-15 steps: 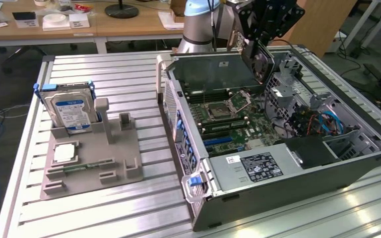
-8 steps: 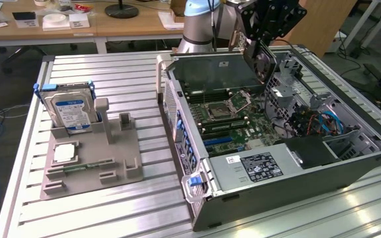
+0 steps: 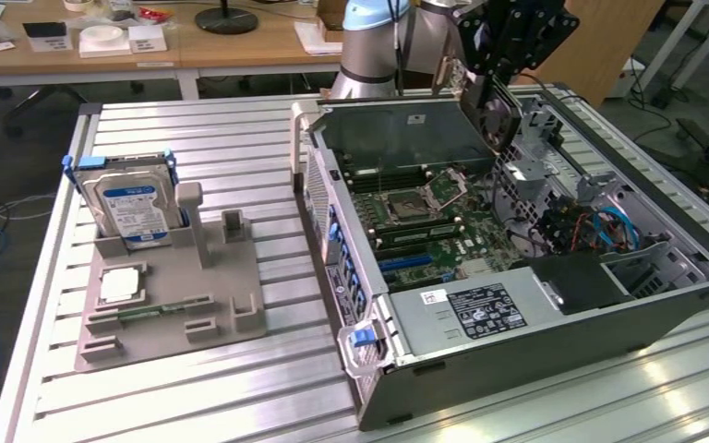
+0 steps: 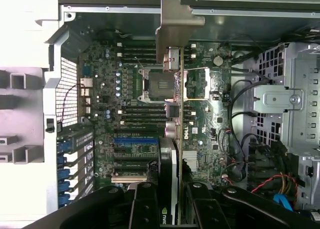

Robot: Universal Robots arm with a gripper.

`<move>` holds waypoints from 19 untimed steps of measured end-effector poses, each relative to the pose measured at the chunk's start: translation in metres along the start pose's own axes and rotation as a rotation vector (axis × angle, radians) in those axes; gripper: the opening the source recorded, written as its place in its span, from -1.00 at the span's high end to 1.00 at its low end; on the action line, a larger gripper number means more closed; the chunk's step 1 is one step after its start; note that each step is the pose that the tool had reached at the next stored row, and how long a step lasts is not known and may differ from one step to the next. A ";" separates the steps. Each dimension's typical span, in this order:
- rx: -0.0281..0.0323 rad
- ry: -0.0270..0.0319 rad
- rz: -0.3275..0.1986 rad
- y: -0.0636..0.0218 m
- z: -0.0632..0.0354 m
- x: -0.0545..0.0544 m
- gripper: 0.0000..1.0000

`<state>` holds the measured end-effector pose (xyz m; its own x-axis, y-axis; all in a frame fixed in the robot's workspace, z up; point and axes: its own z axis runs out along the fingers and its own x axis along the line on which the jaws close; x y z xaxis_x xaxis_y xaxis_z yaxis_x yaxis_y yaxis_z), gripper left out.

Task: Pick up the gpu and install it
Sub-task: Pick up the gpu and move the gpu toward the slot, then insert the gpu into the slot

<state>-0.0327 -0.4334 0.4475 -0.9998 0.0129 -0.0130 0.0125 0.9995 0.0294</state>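
Observation:
My gripper (image 3: 498, 76) hangs over the far side of the open computer case (image 3: 367, 388), shut on the gpu (image 3: 502, 115), which hangs below it above the case's interior. In the wrist view the gpu (image 4: 173, 154) shows edge-on between the black fingers (image 4: 145, 204), running away from the gripper (image 4: 172, 194) to its pale metal bracket (image 4: 176, 24). The card is turned crosswise over the motherboard (image 4: 100, 89), crossing the processor socket (image 4: 157, 84) and the expansion slots (image 4: 132, 151). It stands clear above the board, not seated.
A grey fixture (image 3: 170, 309) at the exterior view's left holds an upright hard drive (image 3: 133, 208) and a small square chip (image 3: 121, 286). Inside the case lie a power supply (image 3: 478, 309), blue cables (image 3: 607, 226) and a drive cage (image 4: 295, 104). Desks stand behind the table.

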 end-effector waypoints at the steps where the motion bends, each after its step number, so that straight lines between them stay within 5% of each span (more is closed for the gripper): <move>1: 0.0000 0.0000 0.000 0.0000 0.0000 -0.001 0.46; 19: -0.0001 0.0000 0.000 0.0001 0.0002 -0.009 0.46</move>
<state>-0.0236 -0.4334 0.4474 -0.9998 0.0129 -0.0131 0.0125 0.9995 0.0295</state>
